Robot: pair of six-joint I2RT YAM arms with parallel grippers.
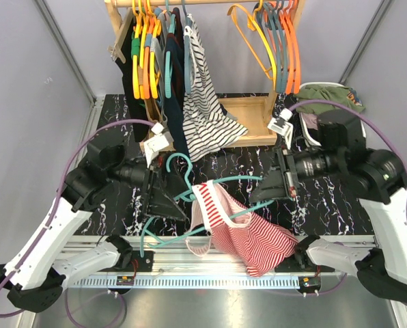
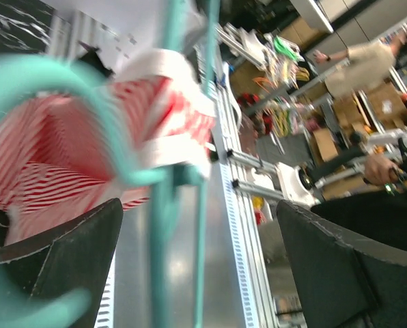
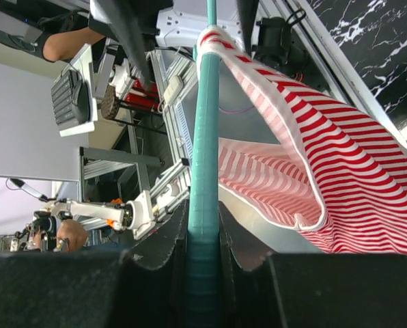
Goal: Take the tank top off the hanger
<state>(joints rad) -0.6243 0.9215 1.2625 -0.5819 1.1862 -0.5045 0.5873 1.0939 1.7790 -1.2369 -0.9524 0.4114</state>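
Black marbled table (image 1: 326, 199), wooden rack base (image 1: 250, 111) at back, green cloth heap (image 1: 332, 96) far right

Top external: looking down from above and behind the arm bases, covering the whole surface (image 1: 326, 201). Left wrist: sitting very close, facing the near edge. Right wrist: sitting equally close, looking along the teal hanger (image 3: 203, 171). All three are sharing hanger and striped tank top (image 1: 248, 239).

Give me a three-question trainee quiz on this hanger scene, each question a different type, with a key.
1. True or false: the right gripper is clamped on the teal hanger.
2. The stripes on the tank top are: A blue and white; B red and white; C green and yellow.
3. Fill in the blank: in the wrist view, the fingers of the left gripper stand ____ (apart or together).
Key: 1 true; 2 B; 3 apart.
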